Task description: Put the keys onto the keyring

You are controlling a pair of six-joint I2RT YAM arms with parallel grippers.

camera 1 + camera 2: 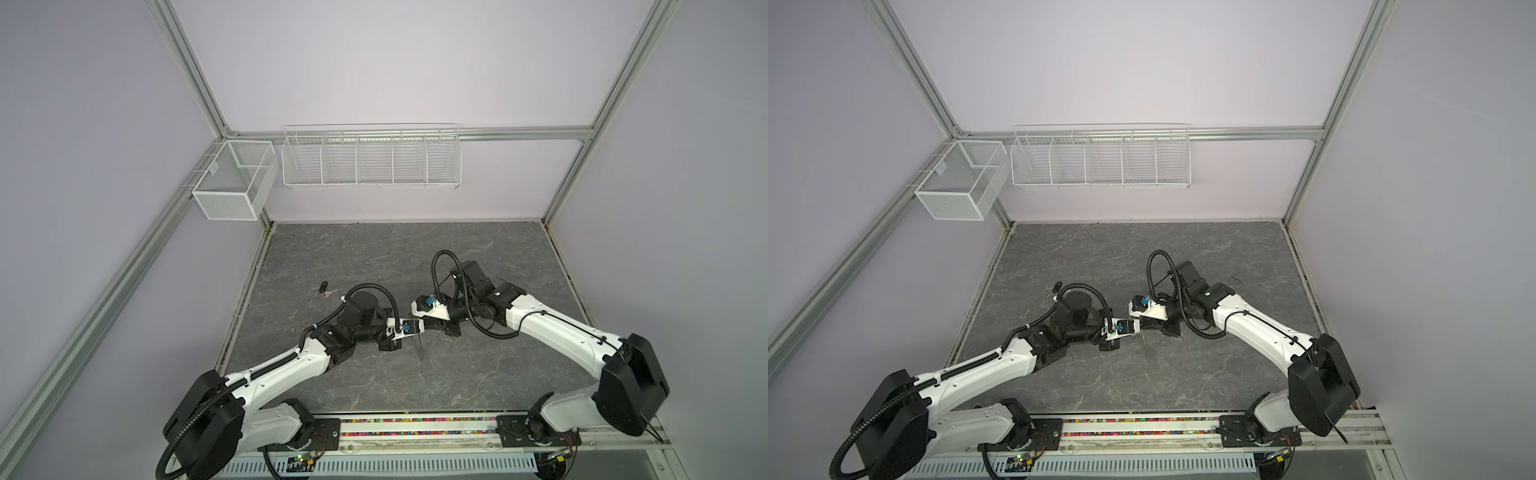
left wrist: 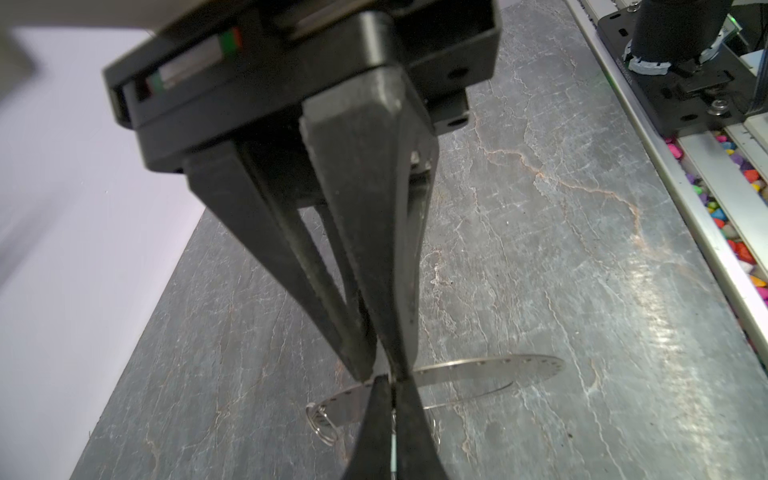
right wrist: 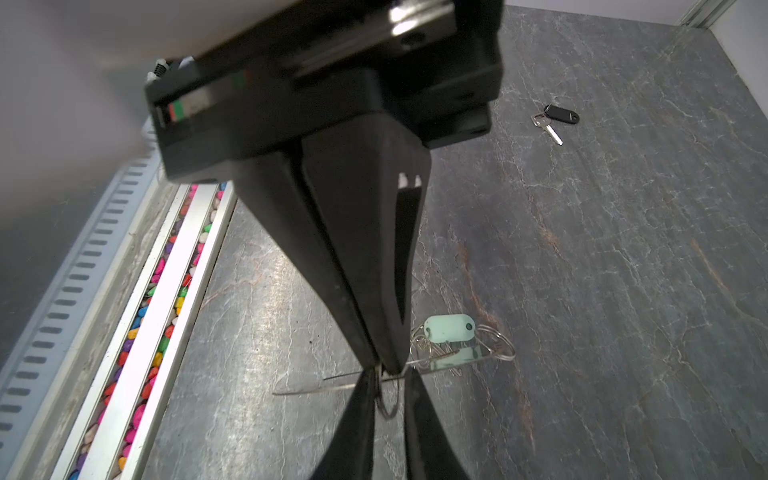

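The flat grey metal keyring disc (image 1: pixel 419 348) is upright near the worktop's middle. The pale mint oval-headed key (image 3: pixel 449 328) sits just beside it among wire loops (image 2: pixel 322 419). The black-headed silver key (image 1: pixel 323 287) lies flat, well apart, nearer the left edge

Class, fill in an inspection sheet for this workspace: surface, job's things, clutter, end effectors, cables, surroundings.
Surface: grey marbled tabletop.
Job's things: keyring held up off the tabletop; mint-headed key hangs at its wire loops; black-headed key lies apart on the tabletop.
Clutter: nothing seen.
End effectors: left end effector shut on the keyring's rim; right end effector at the rim, grip unclear.
Cables: black conduit along each arm, looping at the wrists.
Surroundings: white wire baskets on the walls.
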